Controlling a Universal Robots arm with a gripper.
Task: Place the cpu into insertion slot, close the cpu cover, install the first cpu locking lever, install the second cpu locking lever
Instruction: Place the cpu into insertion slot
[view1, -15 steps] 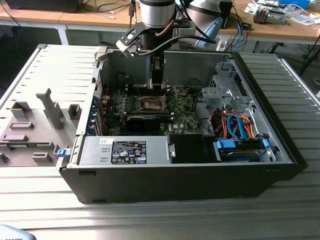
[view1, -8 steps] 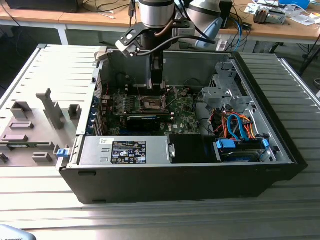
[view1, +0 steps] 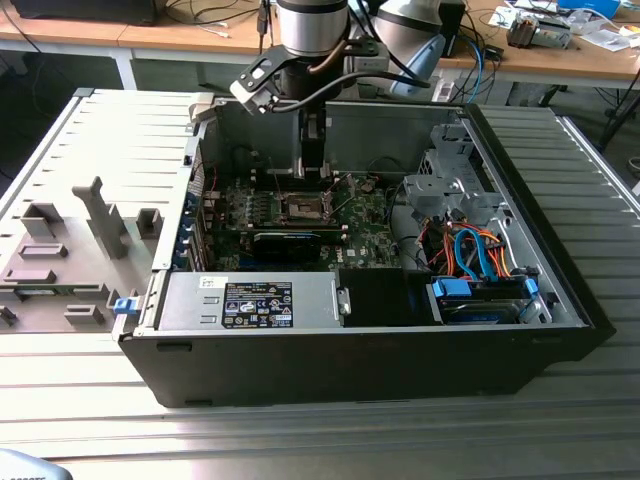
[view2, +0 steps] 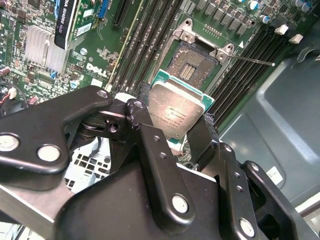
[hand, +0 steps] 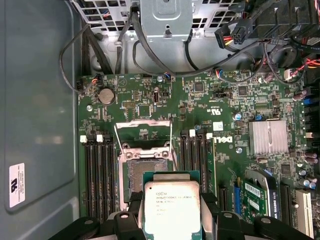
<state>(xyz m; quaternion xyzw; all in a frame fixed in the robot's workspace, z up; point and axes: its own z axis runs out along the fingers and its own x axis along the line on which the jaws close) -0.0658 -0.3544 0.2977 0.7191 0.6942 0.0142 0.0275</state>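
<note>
- We see the gripper (view1: 313, 172) reaching down into the open case (view1: 350, 365), above the green board (view1: 370, 235).
- Its jaws are clamped on the cpu (view2: 176, 111) (hand: 172, 207). In both wrist views a black finger (view2: 150, 142) presses against each of two opposite edges, and the chip's silver top faces the cameras.
- The cpu is close to the slot (view2: 192, 65) and overlaps the slot's near edge in both wrist views. We cannot tell whether the two touch.
- The slot lies bare, with its dark centre exposed.
- In the first wrist view the cover (hand: 142, 123) is swung up and tilted at the slot's far edge.
- A thin lever (view2: 255, 61) juts out beside the slot, unlatched.
</note>
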